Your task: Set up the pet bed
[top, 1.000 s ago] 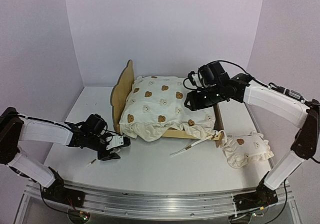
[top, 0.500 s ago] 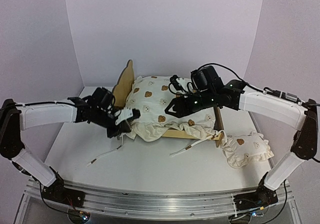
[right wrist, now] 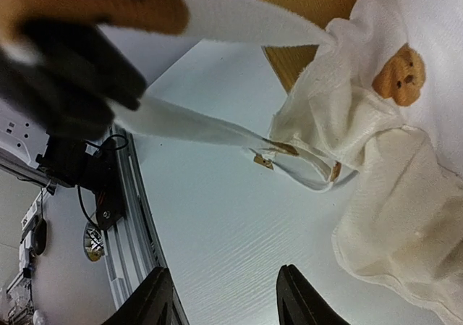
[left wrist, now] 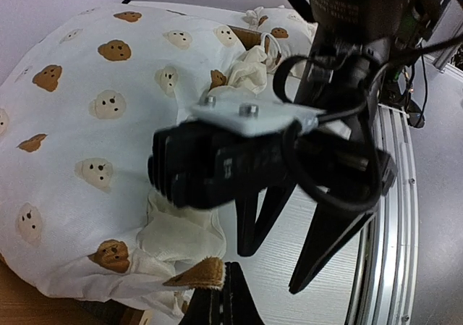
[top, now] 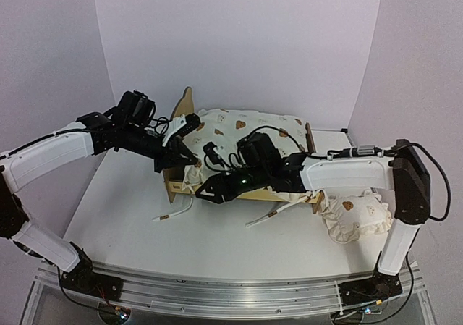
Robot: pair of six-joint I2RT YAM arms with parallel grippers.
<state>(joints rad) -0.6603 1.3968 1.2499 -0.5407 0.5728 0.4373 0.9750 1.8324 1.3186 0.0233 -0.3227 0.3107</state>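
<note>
White table point(top: 217, 252), pet bed point(top: 187, 99); left hand point(left wrist: 221, 300) pinches tie point(left wrist: 197, 273); right hand point(right wrist: 223, 296) spread.

We find the left claw point(top: 186, 127) risen from the desk point(top: 123, 209) to the headboard point(top: 186, 100), clamped on a cushion tie point(right wrist: 239, 21); the right claw point(top: 208, 193) has swung to the bed's 7 o'clock.

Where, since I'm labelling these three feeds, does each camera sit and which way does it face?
Top external: above and behind the bases, looking down on the pet bed; left arm and right arm show.
Left wrist: over the cushion, facing the near rail; left gripper pinching a tie, right gripper ahead.
Right wrist: low by the bed's near corner, facing the rail; its open fingers below.
Shared: both wrist views show that tie.
</note>
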